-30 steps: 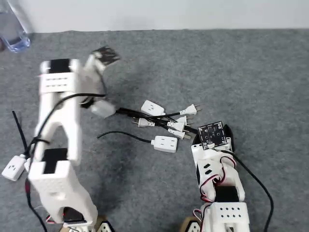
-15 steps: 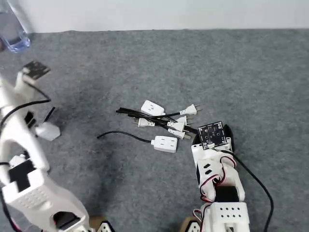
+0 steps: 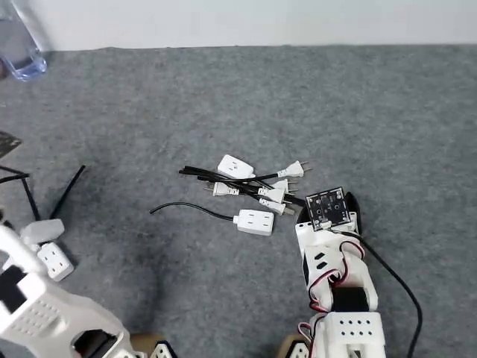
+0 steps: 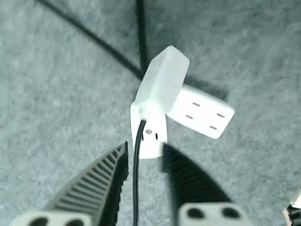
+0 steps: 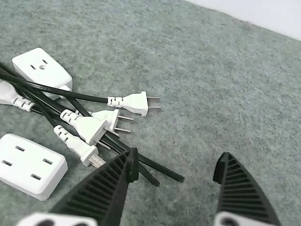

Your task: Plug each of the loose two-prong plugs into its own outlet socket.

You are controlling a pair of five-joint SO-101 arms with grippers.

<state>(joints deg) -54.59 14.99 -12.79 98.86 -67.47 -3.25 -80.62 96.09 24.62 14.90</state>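
Observation:
My left gripper is letting go of a white outlet block whose black cord runs back between the fingers. The block's pale body meets another white outlet block on the carpet at the table's front left. At mid-table lies a tangle of loose two-prong plugs with two outlet blocks. My right gripper hangs open just beside that pile, nothing between its fingers.
Grey carpet covers the table up to a white wall at the back. A clear bottle stands in the far left corner. Thin black cords lie near the left arm, and one cord trails from the pile. The right arm stands at the front.
The left arm has swung from the middle pile out to the front left, carrying a white outlet block over to the outlet blocks there. The right arm has not moved.

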